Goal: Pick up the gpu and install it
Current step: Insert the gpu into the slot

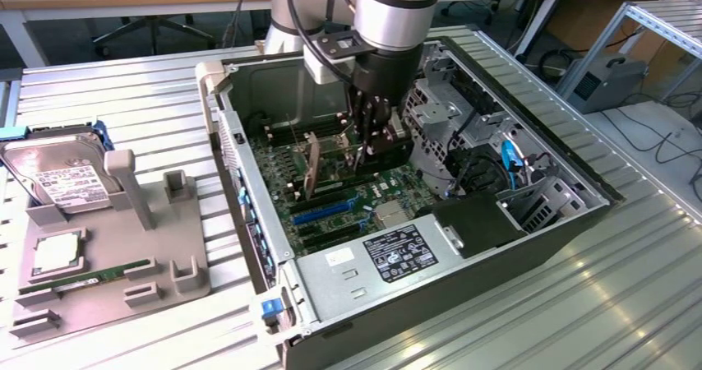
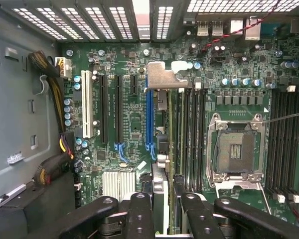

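The gpu [image 2: 162,79] hangs edge-on inside the open computer case [image 1: 554,230], its silvery bracket end towards the slotted back wall. My gripper [image 2: 164,211] is shut on it, with one black finger [image 2: 139,209] on each side of the card's near end. In the exterior view the gripper [image 1: 370,144] reaches down into the case from above, and the gpu [image 1: 311,171] stands upright just over the green motherboard [image 1: 329,210]. Below the card lies the long blue slot [image 2: 149,117]; whether the card's edge touches it I cannot tell.
Memory slots [image 2: 192,134] and the bare CPU socket [image 2: 235,152] lie beside the card. A heat sink [image 2: 118,183] and cable bundles [image 2: 55,84] sit on its other side. At the exterior view's left, a grey fixture [image 1: 164,284] holds a hard drive [image 1: 61,181] and a green memory stick [image 1: 104,273].
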Available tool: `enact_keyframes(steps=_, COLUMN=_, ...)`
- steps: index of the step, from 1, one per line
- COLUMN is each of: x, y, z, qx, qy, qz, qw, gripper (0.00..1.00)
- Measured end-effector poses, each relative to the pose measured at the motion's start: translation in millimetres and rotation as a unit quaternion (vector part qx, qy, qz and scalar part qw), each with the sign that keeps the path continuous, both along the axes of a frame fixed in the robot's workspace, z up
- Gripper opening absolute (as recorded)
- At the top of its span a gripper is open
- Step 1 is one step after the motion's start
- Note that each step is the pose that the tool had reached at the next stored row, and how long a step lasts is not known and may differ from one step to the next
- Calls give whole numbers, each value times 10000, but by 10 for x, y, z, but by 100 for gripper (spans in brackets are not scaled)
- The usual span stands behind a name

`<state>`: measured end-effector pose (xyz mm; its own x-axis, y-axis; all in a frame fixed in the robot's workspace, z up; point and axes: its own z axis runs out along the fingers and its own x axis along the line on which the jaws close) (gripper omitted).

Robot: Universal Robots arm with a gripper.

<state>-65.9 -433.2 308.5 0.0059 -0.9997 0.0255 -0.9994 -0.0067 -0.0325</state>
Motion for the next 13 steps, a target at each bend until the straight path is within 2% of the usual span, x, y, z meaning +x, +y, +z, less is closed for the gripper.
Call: enact_keyframes(steps=13, x=-24, y=-52, z=-4, qx=0, qy=0, qz=0, qw=10000, gripper=27)
